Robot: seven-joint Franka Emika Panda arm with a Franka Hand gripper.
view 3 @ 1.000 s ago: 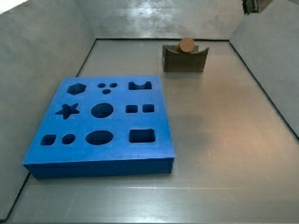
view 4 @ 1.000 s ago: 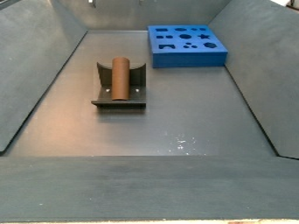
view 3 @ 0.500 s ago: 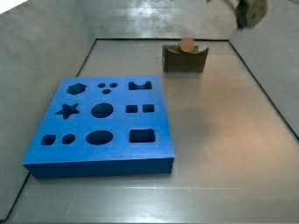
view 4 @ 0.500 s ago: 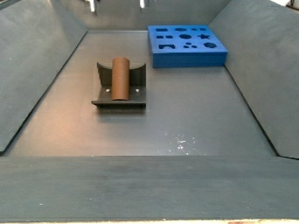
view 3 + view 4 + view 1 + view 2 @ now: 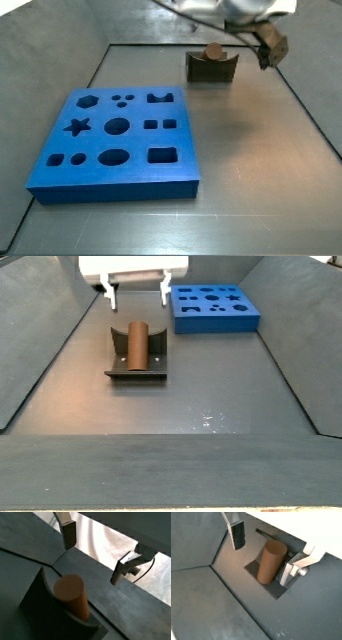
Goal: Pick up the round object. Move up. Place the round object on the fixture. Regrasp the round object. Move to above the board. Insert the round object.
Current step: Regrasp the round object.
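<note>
We see the gripper (image 5: 136, 298) hanging above the fixture (image 5: 136, 359), jaws apart and empty; the peg (image 5: 135, 343) lies in its notch, the board (image 5: 116, 140) well apart.

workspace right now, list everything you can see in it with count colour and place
round object: one, reddish-brown, lying in the notch of the fixture, nothing gripping it
fixture: one, dark olive-grey, on the floor of the tray, apart from the board
board: one, blue, many shaped holes, flat on the floor, all holes empty
tray floor: one, grey metal, with sloped grey walls around it
tool: one, silver fingers with dark pads, open, above the far end of the round object and not touching it; in a side view it hangs over the back of the fixture
</note>
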